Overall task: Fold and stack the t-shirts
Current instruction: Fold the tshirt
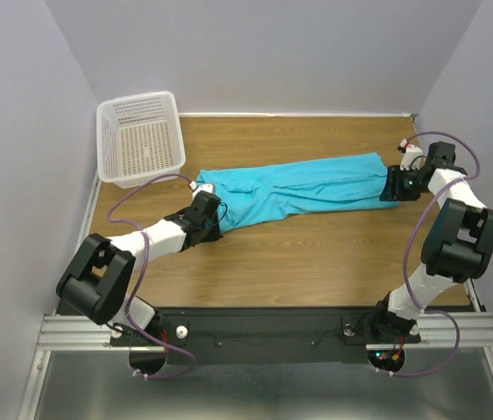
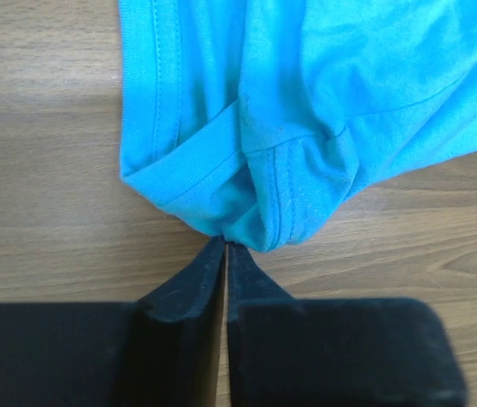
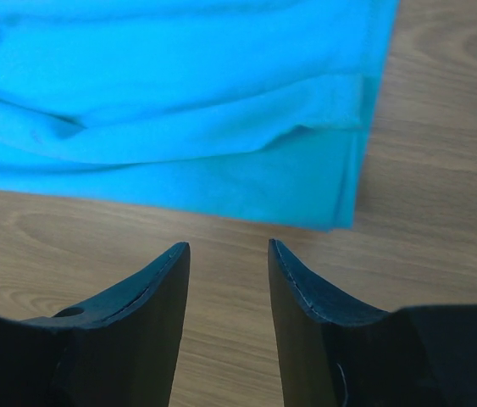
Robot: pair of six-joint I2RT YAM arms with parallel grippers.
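A turquoise t-shirt (image 1: 299, 185) lies folded into a long band across the wooden table, running from centre-left to the right. My left gripper (image 1: 207, 197) is at its left end. In the left wrist view the jaws are pressed almost together, and the gripper (image 2: 224, 246) pinches the bunched hem and sleeve edge of the t-shirt (image 2: 306, 102) at the fingertips. My right gripper (image 1: 392, 185) sits at the band's right end. In the right wrist view the gripper (image 3: 228, 250) is open over bare wood, a little short of the t-shirt's (image 3: 179, 110) hem corner, with nothing between its fingers.
A white mesh basket (image 1: 141, 140) stands at the back left corner of the table (image 1: 316, 254), just beyond the left arm. Grey walls close in on three sides. Purple cables loop from both arms.
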